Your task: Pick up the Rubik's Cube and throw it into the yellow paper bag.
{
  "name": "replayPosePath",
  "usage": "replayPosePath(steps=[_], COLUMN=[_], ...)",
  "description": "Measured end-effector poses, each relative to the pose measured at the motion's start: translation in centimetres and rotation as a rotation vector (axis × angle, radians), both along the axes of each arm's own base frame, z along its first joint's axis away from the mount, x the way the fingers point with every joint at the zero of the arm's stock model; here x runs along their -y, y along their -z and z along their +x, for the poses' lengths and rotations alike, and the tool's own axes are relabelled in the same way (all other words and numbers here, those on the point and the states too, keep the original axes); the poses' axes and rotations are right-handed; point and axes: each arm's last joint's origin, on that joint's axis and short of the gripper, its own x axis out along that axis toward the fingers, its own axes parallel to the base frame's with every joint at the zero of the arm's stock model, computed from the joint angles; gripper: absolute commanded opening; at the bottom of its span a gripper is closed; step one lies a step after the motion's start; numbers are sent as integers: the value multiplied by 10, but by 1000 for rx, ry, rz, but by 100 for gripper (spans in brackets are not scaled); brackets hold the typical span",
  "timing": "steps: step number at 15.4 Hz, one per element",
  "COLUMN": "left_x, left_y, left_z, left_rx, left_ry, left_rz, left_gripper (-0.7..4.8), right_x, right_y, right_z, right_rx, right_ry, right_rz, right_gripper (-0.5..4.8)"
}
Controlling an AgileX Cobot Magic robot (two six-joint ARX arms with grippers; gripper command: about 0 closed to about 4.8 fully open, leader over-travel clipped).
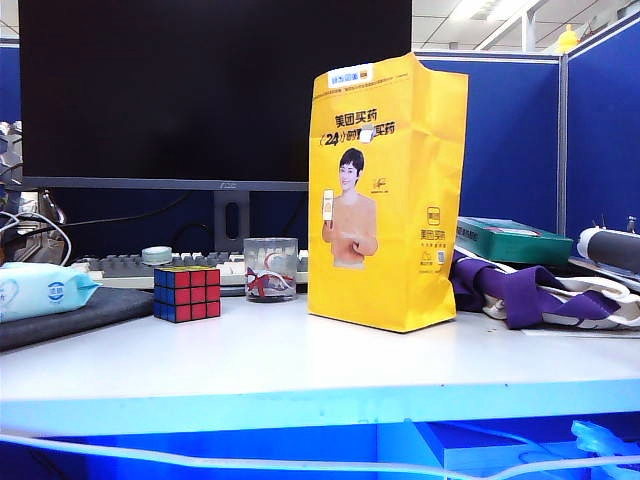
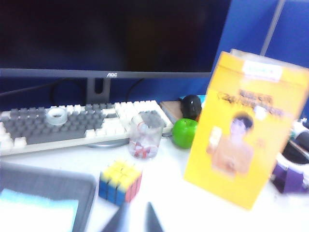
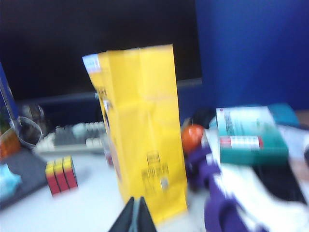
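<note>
White desk top (image 1: 300,370), pale, glossy, lit blue along the front edge. Blue partition walls (image 1: 510,140) behind and to the right of the yellow paper bag (image 1: 385,190); ceiling light strips above them. Large dark monitor (image 1: 200,90) behind the bag, stand foot visible, grey-and-white keyboard (image 2: 72,121) under it with a tape roll (image 2: 57,115) lying on the keys.

Yellow paper bag upright on the desk, printed woman and black text facing the exterior camera, white label at top. Rubik's Cube (image 1: 187,292) on the desk well left of the bag, red face forward, yellow on top, resting flat, nothing touching it. Clear glass cup (image 1: 270,269) between cube and bag, nearer the bag. Wet-wipe pack (image 1: 40,288) on a dark pad (image 1: 70,315) left of the cube. Right of the bag: purple-and-white cloth (image 1: 530,295), green box (image 1: 510,240) behind it. Green apple (image 2: 184,132) and black mouse (image 2: 191,106) behind the bag, seen in left wrist view.

Left gripper (image 2: 136,218) low at the frame edge, near side of the cube, fingertips a small gap apart, holding nothing. Right gripper (image 3: 135,215) in front of the bag's narrow side, fingers pressed together, empty. Both wrist views blurred.
</note>
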Motion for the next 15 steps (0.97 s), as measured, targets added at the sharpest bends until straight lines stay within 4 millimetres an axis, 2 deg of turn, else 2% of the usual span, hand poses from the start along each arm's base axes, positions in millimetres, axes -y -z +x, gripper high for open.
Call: replayPosePath(steps=[1,2,3,4,7,8,9,12,15], left_x=[6,12,17,22,32,32,32,31,34], left_y=[-27,-44,-54,-66,-93,-95,-95,-92,-67], left_z=[26,52,77,107,174,187,194,207,225], left_rx=[-15,-37,-108,-164,-300,-331,-371,-366,-447], left_ry=[56,115,164,192,249,230,231,240,276], left_rz=[59,142,210,266,530,620,669,744,757], left_gripper=[170,253,382,463,472,472,472,471,471], right_x=[1,2,2,3,1,-3,-8,-32,-53], right_y=[-11,-19,-26,-32,-56,-59,-65,-104,-124], right_z=[-3,-5,-6,-7,-4,3,11,53,93], right_rx=[30,52,61,48,-79,-159,-226,-381,-507], right_ry=[0,-1,-1,-2,-15,-51,-96,-312,-437], right_rz=[12,22,26,20,-36,-73,-103,-160,-191], right_gripper=[-1,-2,-2,-2,-2,-2,-2,-1,-1])
